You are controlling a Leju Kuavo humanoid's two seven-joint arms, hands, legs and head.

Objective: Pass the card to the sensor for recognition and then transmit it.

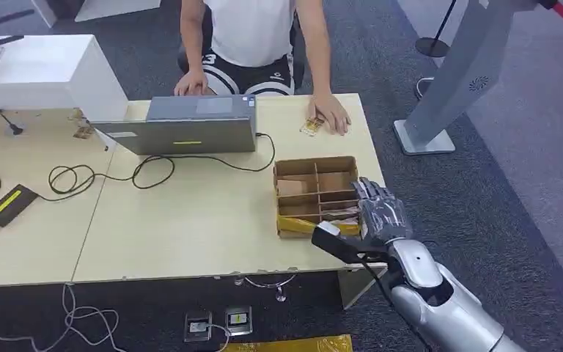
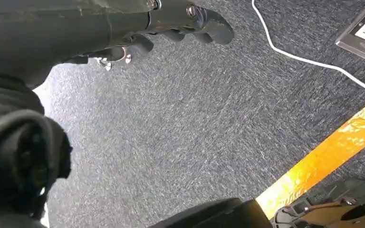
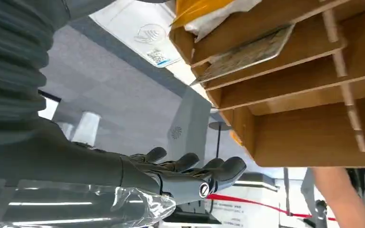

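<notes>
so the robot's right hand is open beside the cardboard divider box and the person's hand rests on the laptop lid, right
Not quite. The right hand is open by the cardboard divider box, but the person's hand rests on the table next to a small card, to the side of the laptop, not on its lid. The head view shows this.

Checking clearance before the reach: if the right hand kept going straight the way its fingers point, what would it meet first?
Probably the right hand would pass over the cardboard divider box's right edge first; depth is unclear, so it may clear it.
</notes>
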